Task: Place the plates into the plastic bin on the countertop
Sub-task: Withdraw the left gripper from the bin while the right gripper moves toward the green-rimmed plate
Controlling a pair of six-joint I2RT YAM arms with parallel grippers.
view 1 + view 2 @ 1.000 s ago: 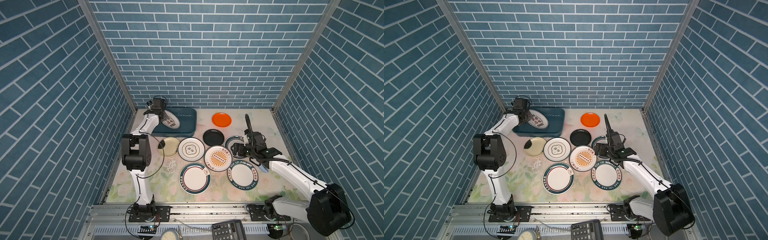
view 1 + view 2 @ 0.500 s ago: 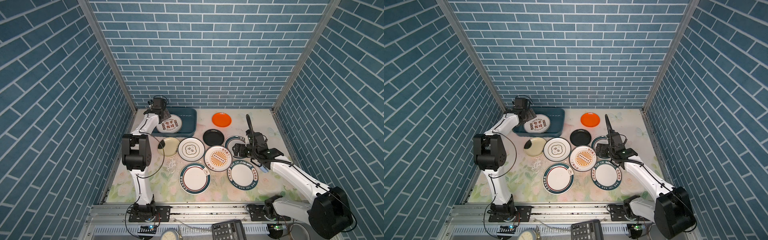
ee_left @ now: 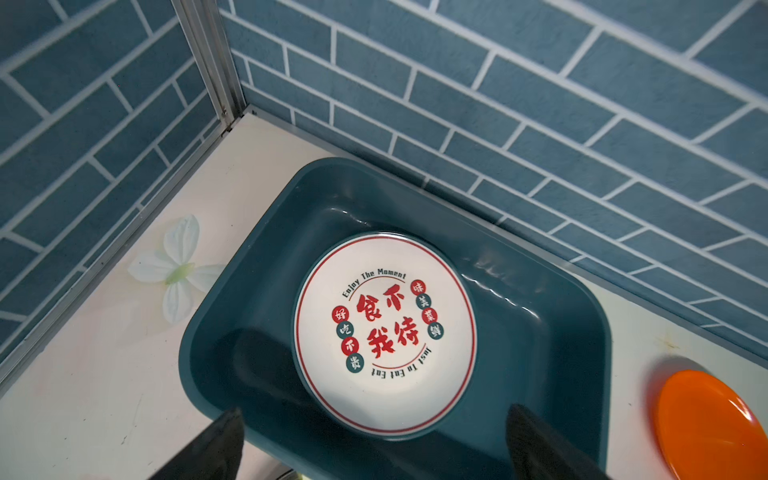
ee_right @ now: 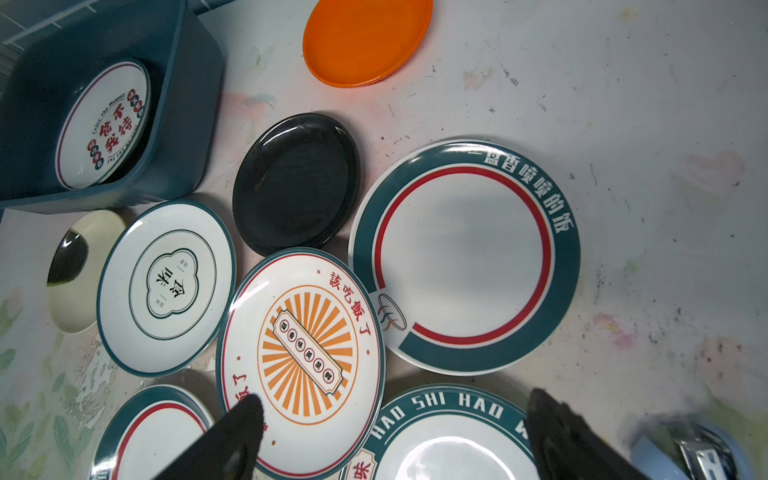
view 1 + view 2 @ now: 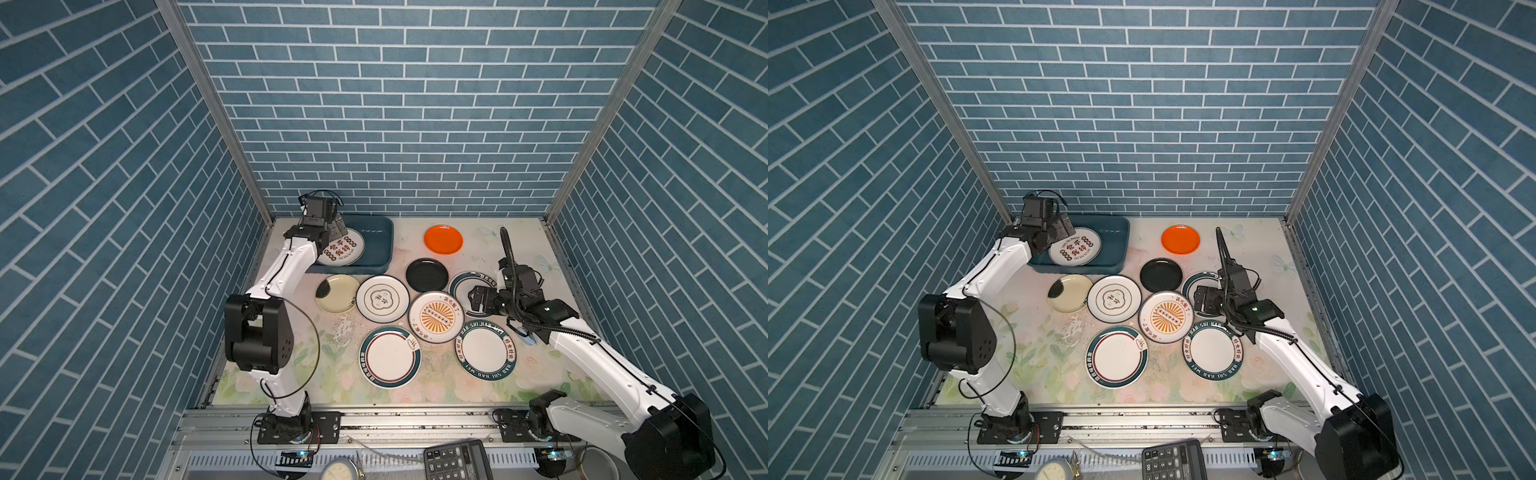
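A white plate with red characters (image 3: 384, 332) lies flat in the dark teal plastic bin (image 5: 384, 232) at the back left of the countertop (image 5: 519, 249). My left gripper (image 3: 374, 415) hangs open just above the bin's near left end, holding nothing. Several plates lie on the countertop: orange (image 5: 443, 240), black (image 5: 427, 274), cream (image 5: 337, 293), cloud-emblem (image 5: 382, 299), sunburst (image 4: 307, 353), and teal-rimmed ones (image 4: 465, 257), (image 5: 390, 356), (image 5: 486, 349). My right gripper (image 4: 395, 399) is open and empty above the sunburst plate and the lettered teal plate.
The blue brick walls close in the back and both sides. A small light-blue object (image 5: 530, 340) lies by my right forearm. A calculator (image 5: 457, 461) and a round dial (image 5: 340, 469) sit below the front rail. A scuffed patch (image 5: 343, 332) marks the countertop.
My left gripper opened and let go of the red-character plate, which went from tilted in the jaws to flat in the bin. The right gripper widened slightly and barely moved.
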